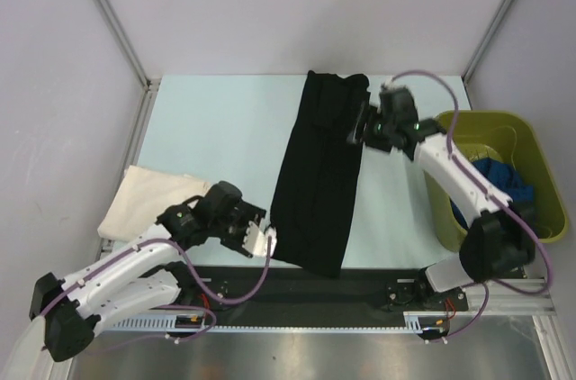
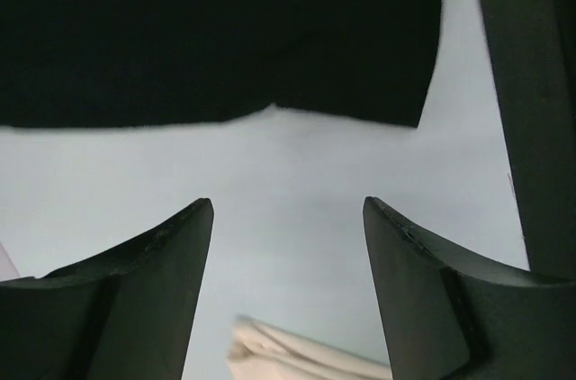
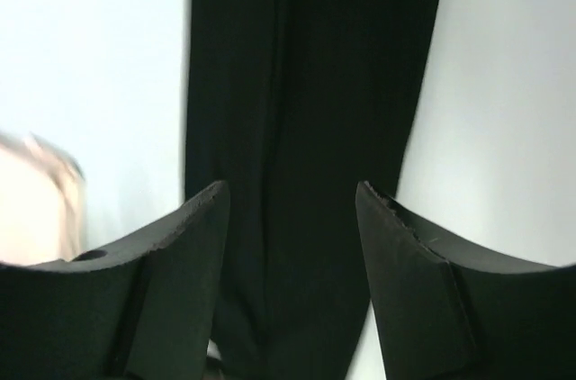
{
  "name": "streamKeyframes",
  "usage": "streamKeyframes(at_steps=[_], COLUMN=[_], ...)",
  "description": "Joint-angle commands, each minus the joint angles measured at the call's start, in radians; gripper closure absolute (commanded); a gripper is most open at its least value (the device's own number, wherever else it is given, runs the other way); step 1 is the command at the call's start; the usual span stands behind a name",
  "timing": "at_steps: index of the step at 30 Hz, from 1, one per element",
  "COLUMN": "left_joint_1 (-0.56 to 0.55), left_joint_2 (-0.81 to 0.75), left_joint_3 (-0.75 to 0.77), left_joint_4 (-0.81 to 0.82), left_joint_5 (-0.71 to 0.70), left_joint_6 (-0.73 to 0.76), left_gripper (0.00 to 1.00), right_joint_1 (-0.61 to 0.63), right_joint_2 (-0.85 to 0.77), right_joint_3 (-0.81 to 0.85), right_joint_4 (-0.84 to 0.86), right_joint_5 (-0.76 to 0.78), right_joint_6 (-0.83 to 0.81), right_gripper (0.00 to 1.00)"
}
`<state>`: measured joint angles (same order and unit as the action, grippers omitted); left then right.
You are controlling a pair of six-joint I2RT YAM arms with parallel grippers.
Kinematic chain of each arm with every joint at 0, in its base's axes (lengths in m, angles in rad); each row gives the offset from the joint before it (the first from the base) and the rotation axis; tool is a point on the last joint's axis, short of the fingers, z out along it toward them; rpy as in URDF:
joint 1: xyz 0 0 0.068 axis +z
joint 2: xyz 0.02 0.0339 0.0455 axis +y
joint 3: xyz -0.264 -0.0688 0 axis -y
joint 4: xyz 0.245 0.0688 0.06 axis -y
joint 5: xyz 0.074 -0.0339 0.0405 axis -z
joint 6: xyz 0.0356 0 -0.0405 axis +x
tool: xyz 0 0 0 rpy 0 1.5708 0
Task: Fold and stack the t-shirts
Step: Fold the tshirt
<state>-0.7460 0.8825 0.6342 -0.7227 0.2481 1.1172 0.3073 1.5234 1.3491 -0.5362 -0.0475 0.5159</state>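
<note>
Far left of the table (image 1: 216,123), the cream t-shirt (image 1: 148,202) lies flat in a folded slab, one corner close to the table's left edge. Just right of it comes the left gripper (image 1: 261,239), low over bare tabletop. Its jaws are spread wide with nothing between them, and its fingertips (image 2: 193,218) stop short of the dark cloth ahead.

Centre stage, the black t-shirt (image 1: 319,177) is folded into a long narrow strip. It runs from the far side towards the near edge at a slight slant, with lengthwise creases down it. Its near end reaches the dark rail along the front of the table.

At the strip's far right edge is the right gripper (image 1: 358,131), pointing across the cloth. Its wrist view shows the fingers (image 3: 202,218) well apart, black fabric lying beneath the gap and nothing pinched.

Far right sits the olive-green bin (image 1: 540,164), standing beside the table's right edge. The blue t-shirt (image 1: 500,177) is crumpled inside it, partly hidden behind the right arm.
</note>
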Motion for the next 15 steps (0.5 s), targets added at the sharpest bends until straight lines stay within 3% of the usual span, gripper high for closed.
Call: streamKeyframes(at_steps=[1, 8, 15], left_joint_1=[-0.087, -0.21, -0.266], left_joint_2=[0.036, 0.173, 0.2], left_joint_3=[-0.07, -0.089, -0.174], left_joint_4=[0.158, 0.209, 0.229], left_joint_5=[0.06, 0.066, 0.053], left_joint_6=[0.294, 0.254, 0.271], left_gripper=[0.26, 0.27, 0.27], right_joint_1=[0.09, 0.384, 0.605], right_joint_2=[-0.156, -0.431, -0.393], right_joint_3=[-0.254, -0.624, -0.74], right_joint_4=[-0.177, -0.203, -0.056], right_joint_5=[-0.011, -0.061, -0.118], right_joint_6=[0.042, 0.303, 0.469], right_gripper=[0.37, 0.4, 0.38])
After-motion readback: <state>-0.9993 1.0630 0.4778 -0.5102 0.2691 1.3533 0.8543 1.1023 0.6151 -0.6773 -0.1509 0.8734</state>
